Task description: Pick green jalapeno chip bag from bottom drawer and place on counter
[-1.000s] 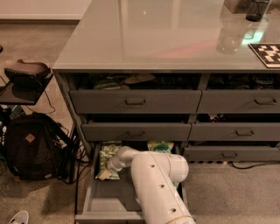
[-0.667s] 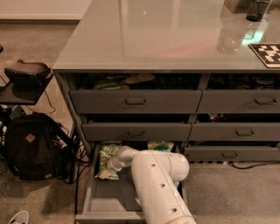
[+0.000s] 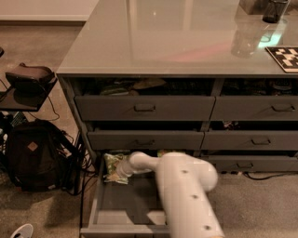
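Lying in the back left corner of the bottom drawer, the green jalapeno chip bag shows me a crinkled pale-green face, its far edge tucked under the drawer above; the gripper is down inside the drawer at the bag's near right edge, close enough that I read them as touching, though I cannot tell how far open it stands or whether it has hold of anything; the white arm runs back from it to the right and then towards me, covering much of the drawer's right side; a second green packet peeks out just behind the arm's bend; the drawer itself is pulled well out, with dark floor showing near its front.

Above it are shallower grey drawers with small bar handles, the top row slightly open with clutter showing; over those lies the counter, glossy and full of reflections, carrying a clear glass, a dark cup and a checkered board at its right; a black backpack sits on the carpet to the left.
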{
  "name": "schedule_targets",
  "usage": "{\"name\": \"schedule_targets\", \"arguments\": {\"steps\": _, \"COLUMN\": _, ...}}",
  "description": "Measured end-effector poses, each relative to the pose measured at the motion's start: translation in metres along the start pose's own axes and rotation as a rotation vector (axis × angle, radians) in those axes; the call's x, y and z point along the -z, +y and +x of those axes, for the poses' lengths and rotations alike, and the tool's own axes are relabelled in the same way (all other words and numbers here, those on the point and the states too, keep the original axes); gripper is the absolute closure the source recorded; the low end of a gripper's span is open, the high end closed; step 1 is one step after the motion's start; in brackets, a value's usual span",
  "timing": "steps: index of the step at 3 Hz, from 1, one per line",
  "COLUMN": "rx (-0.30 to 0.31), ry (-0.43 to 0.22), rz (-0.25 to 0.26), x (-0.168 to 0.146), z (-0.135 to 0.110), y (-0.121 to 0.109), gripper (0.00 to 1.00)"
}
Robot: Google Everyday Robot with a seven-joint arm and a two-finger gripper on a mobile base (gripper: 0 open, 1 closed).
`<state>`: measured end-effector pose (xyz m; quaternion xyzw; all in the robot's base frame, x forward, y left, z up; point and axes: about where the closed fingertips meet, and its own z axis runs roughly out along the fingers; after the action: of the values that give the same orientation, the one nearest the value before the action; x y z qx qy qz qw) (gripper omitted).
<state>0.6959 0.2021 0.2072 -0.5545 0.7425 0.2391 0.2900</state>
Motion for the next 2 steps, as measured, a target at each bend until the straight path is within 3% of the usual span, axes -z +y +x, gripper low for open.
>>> {"name": "schedule_targets", "arguments": {"steps": 1, "rx": 0.133, "ry": -0.119, "rz": -0.026, "x": 0.057, "z": -0.024, "y": 0.038, "gripper": 1.0}}
{"name": "schedule_targets", "arguments": {"steps": 2, "rx": 0.266, "ry": -0.146, "rz": -0.167, "x": 0.13, "z": -0.015, "y": 0.098, "gripper": 1.0}}
